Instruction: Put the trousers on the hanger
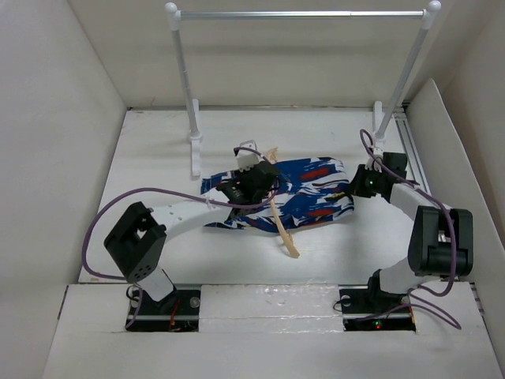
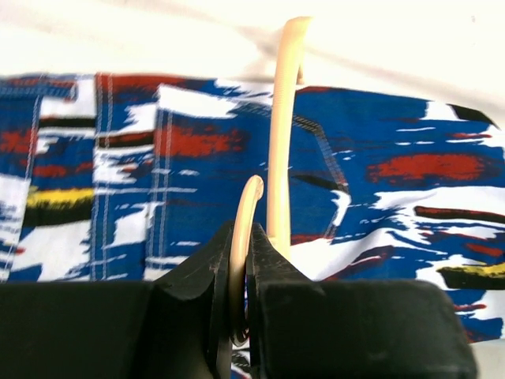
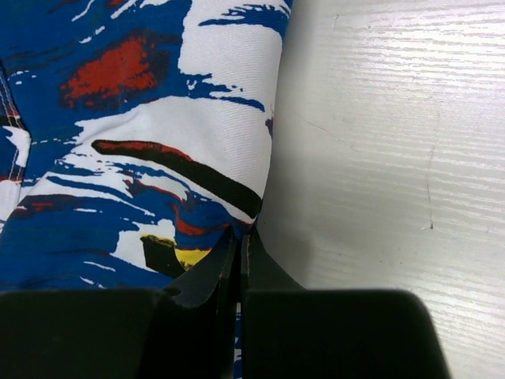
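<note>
Conceivably the thin hanger (image 2: 280, 118), pinched in the left claw (image 2: 241, 264) with the trousers (image 1: 316, 192) spread beneath it, could twist loose if the right claw (image 3: 239, 251), clamped on their edge, tugs hard.

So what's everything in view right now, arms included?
trousers: one, blue and white with red, black and yellow dashes, folded flat at mid-table
hanger: one, pale tan, held over the trousers, its near end out past their edge
rack: one, white posts with a metal bar, standing at the back of the table
table: one, white, under everything
left gripper: one, black, over the trousers, shut on a thin curved part of the hanger
right gripper: one, black, shut on the trousers' right edge
</note>
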`<state>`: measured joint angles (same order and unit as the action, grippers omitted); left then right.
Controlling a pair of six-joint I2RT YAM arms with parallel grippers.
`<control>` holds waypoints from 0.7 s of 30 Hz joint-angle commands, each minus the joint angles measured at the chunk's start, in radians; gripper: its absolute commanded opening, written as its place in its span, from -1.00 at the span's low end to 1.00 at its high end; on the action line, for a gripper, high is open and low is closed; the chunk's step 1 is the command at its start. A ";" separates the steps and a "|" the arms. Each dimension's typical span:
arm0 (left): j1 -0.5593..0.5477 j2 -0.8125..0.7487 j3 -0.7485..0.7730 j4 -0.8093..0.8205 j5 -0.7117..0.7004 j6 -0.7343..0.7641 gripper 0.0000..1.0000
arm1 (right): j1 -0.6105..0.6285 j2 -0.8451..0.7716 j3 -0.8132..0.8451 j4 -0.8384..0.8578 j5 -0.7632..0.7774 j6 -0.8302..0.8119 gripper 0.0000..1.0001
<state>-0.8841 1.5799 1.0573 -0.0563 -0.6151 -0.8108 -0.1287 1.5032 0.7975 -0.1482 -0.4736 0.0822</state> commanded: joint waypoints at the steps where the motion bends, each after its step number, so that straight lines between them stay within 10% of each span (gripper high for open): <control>1: -0.018 0.032 0.067 -0.057 -0.067 0.169 -1.00 | 0.015 0.006 0.035 0.070 0.015 -0.001 -1.00; 21: -0.064 0.045 0.365 -0.189 -0.184 0.220 -1.00 | 0.035 0.022 0.014 0.062 0.027 0.004 -1.00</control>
<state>-0.9485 1.6745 1.3357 -0.2276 -0.6975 -0.6392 -0.1074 1.5642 0.7975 -0.1196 -0.4419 0.0864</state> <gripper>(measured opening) 0.017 0.030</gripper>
